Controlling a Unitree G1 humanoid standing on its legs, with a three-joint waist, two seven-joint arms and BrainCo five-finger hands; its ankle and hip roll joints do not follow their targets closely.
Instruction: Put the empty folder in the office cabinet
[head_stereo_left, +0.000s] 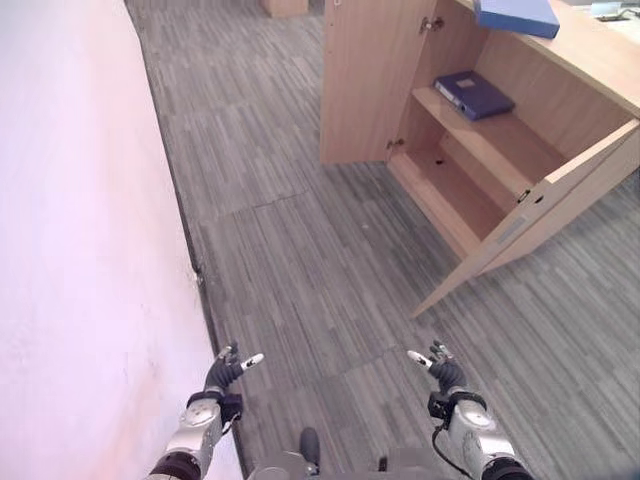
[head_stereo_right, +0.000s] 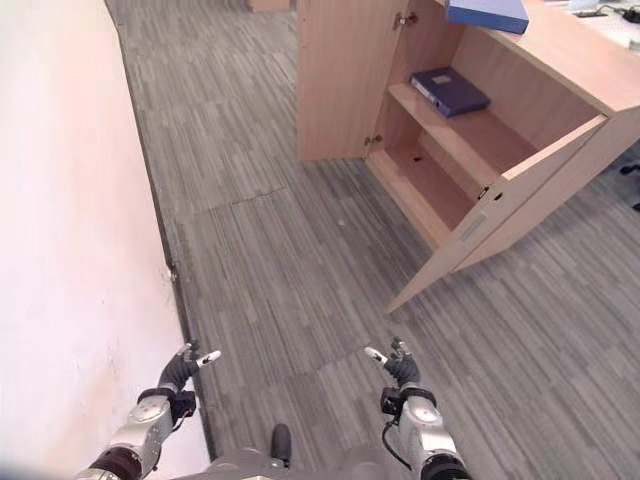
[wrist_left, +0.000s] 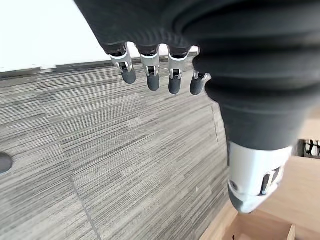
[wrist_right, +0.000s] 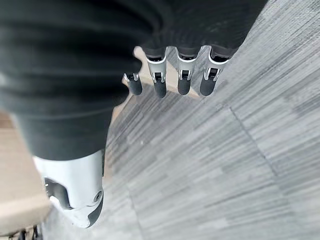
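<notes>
Both robot hands hang empty over the grey carpet, left robot hand (head_stereo_left: 226, 372) and right robot hand (head_stereo_left: 443, 368), fingers relaxed and spread. Ahead to the right stands the wooden office cabinet (head_stereo_left: 470, 170) (doors open). One dark blue folder (head_stereo_left: 474, 94) lies on its upper shelf; a lighter blue folder (head_stereo_left: 517, 16) rests on top.

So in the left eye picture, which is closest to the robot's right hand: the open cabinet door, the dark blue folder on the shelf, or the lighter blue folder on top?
From the right hand:
1. Open cabinet door, swung out over the floor.
2. Dark blue folder, lying flat on the upper shelf inside.
3. Lighter blue folder, on the cabinet's top.
</notes>
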